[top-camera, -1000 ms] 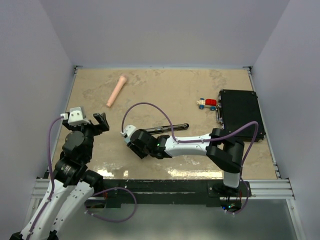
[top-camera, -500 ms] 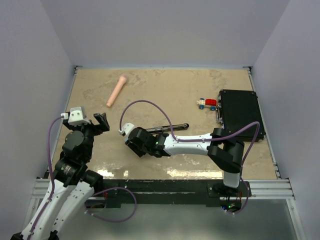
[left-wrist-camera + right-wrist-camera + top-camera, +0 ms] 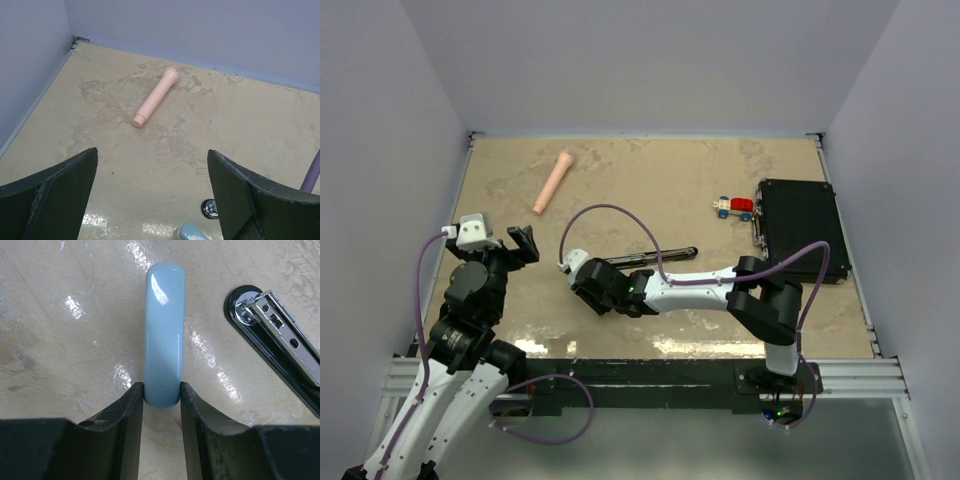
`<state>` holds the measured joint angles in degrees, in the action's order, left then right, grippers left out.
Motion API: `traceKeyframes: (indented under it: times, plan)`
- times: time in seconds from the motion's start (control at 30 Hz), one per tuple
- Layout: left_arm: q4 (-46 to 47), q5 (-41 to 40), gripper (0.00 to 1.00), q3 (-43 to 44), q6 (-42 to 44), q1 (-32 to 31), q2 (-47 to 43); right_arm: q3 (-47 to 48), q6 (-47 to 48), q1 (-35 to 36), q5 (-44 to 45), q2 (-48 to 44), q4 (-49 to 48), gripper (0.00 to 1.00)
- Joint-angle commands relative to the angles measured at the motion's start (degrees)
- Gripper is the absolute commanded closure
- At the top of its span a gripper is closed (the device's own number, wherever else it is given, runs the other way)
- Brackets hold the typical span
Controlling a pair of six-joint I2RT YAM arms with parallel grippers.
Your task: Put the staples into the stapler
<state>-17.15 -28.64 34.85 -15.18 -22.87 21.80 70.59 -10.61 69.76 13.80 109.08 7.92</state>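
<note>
Both right tool fingers clamp end of blue stapler, black stapler beside; left tool spread wide

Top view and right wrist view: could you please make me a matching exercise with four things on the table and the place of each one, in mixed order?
Things:
1. pink tube
2. toy car
3. black case
4. light blue bar

Places:
A. held in the right gripper
B. at the right edge of the table
C. far left part of the table
D. just left of the black case

Pairs: 1-C, 2-D, 3-B, 4-A
</note>
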Motion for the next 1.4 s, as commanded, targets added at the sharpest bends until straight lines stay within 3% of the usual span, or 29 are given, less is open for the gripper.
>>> traceKeyframes:
  times: [0.0, 0.2, 0.4, 0.63, 0.8, 0.87, 0.97, 1.2, 1.37]
  plan:
    - [2.6, 0.8, 0.05, -0.2, 1.1, 0.5, 0.3, -3.9, -2.0, 0.2, -0.4, 3.4, -2.4, 0.92]
    - [2.6, 0.9, 0.05, -0.2, 1.1, 0.7, 0.3, -5.7, -3.2, 0.3, -1.1, 4.8, -3.0, 0.95]
    - [2.6, 1.0, 0.05, -0.2, 1.0, 1.0, 0.2, -0.5, -2.7, 0.3, -0.8, 1.5, -1.2, 0.94]
    - [2.4, 1.0, 0.05, -0.2, 0.9, 1.3, 0.0, 8.5, -2.6, 0.3, 2.5, 2.4, 3.2, 0.67]
    - [2.5, 1.0, 0.05, -0.1, 0.9, 1.3, -0.1, 8.2, -2.6, 0.3, 1.4, -0.6, 3.7, 0.42]
    - [2.6, 1.1, 0.06, -0.2, 0.8, 1.4, -0.2, 6.6, -2.6, 0.2, 1.1, -1.8, 3.2, 0.38]
    - [2.6, 1.3, 0.06, -0.2, 0.8, 1.5, -0.3, 3.4, -1.7, 0.2, 0.4, -4.2, 1.5, 0.38]
    - [3.0, 2.0, 0.06, -0.3, 0.7, 1.9, -0.4, -0.3, 0.1, 0.2, -0.6, -2.6, -0.9, 0.51]
    - [3.1, 2.3, 0.06, -0.4, 0.6, 2.0, -0.4, -0.2, 0.7, 0.2, -1.9, 0.3, -3.1, 0.52]
